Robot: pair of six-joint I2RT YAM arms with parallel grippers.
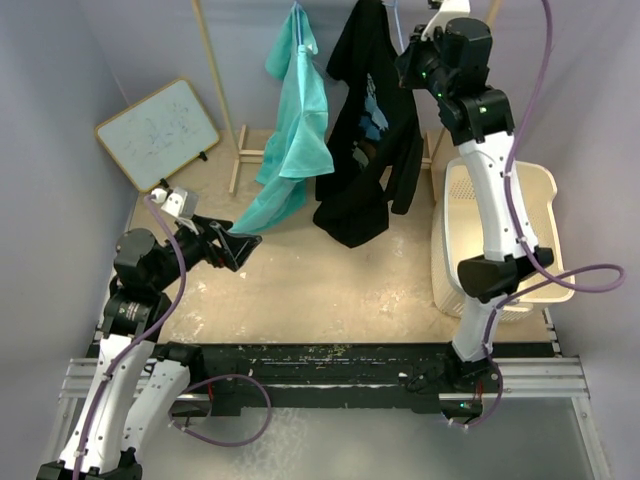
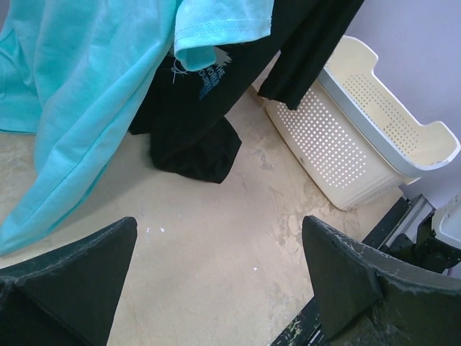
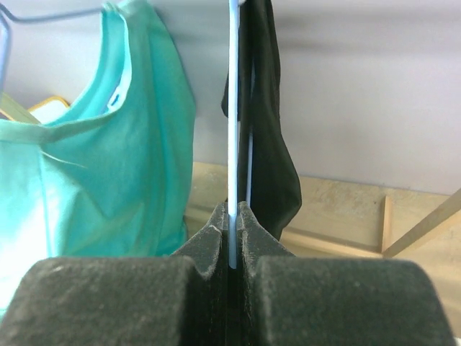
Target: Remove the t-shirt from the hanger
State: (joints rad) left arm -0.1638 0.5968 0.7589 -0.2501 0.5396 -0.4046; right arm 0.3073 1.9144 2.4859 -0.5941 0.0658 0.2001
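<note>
Two right fingers (image 3: 205, 241) tight around hanger (image 3: 232, 108) beside t-shirt (image 3: 272, 144)

top looks down from behind; close wrist views share black shirt (image 1: 350, 195).

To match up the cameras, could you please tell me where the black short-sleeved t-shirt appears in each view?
Top external: black short-sleeved t-shirt, top centre.
Left wrist: it fills top centre.
Right wrist: dark strip right of the pale hanger wire.
Shared landmark: teal fabric t-shirt, on its left everywhere.
</note>
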